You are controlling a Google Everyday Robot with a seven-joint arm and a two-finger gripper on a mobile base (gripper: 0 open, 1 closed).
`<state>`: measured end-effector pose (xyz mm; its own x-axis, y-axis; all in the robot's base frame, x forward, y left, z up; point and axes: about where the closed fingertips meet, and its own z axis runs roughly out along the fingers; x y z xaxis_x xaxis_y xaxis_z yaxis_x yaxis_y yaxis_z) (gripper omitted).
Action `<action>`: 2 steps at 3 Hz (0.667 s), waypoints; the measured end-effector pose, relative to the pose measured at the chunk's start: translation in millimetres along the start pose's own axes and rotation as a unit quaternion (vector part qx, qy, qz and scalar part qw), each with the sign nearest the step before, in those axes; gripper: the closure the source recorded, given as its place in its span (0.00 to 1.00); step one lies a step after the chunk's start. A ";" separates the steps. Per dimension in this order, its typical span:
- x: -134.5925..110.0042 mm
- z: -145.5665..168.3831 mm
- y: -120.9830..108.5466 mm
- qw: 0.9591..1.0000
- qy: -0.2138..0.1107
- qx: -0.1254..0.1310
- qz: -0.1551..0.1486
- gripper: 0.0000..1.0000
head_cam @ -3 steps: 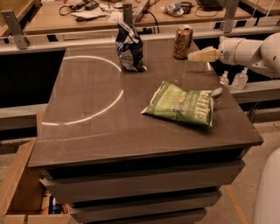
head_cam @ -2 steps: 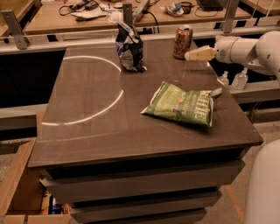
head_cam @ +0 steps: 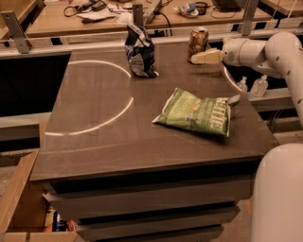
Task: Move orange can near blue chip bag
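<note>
The orange can (head_cam: 197, 43) stands upright near the back right of the dark table (head_cam: 104, 118). The blue chip bag (head_cam: 138, 51) stands upright at the back middle, to the left of the can and well apart from it. My gripper (head_cam: 200, 58) reaches in from the right on the white arm (head_cam: 265, 52). Its pale fingertips are just in front of the can's base, very close to it or touching it.
A flat green chip bag (head_cam: 198, 112) lies right of the table's middle, in front of the gripper. Two small clear bottles (head_cam: 253, 86) stand beyond the right edge. A cluttered bench (head_cam: 94, 14) runs behind. A cardboard box (head_cam: 21, 198) sits low left.
The arm has moved a little to the left, bringing the gripper closer to the orange can. The can and both bags have not moved.
</note>
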<state>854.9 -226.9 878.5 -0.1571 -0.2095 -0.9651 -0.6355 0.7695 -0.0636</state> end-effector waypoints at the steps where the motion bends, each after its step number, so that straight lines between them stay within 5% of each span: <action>1: -2.3 17.2 11.7 1.000 -0.002 -0.020 0.001 0.02; 2: -4.4 27.4 20.6 0.999 -0.004 -0.035 0.001 0.25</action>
<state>863.2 -193.6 874.4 -0.1520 -0.2024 -0.9674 -0.6872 0.7251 -0.0437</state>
